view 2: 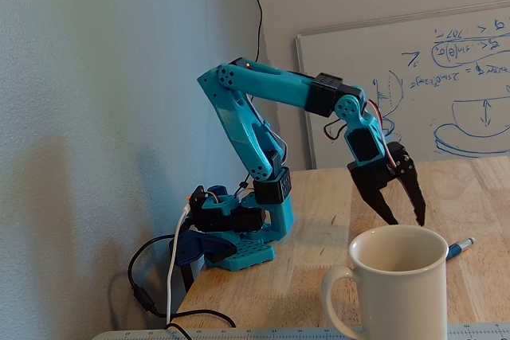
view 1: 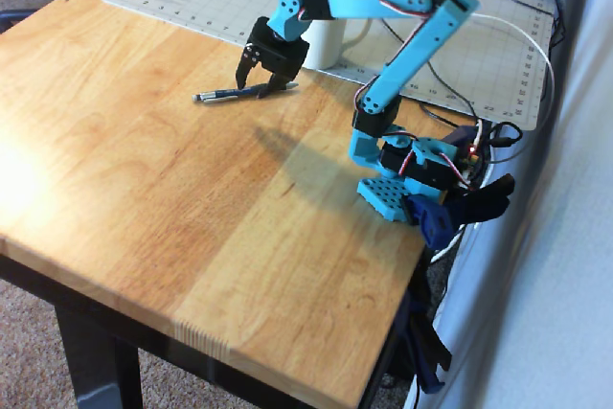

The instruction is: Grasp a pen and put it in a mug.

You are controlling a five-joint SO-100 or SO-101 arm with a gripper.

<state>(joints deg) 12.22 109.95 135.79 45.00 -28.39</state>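
Your gripper (view 1: 252, 82) hangs above the pen (view 1: 223, 94)
Its jaws are spread wide and empty; the pen lies flat on the table (view 1: 144, 189), near the mug (view 2: 392, 284)

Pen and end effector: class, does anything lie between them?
Nothing visible does. The open end effector hangs over the pen, which lies alone on bare wood; the mug stands behind, off that path.
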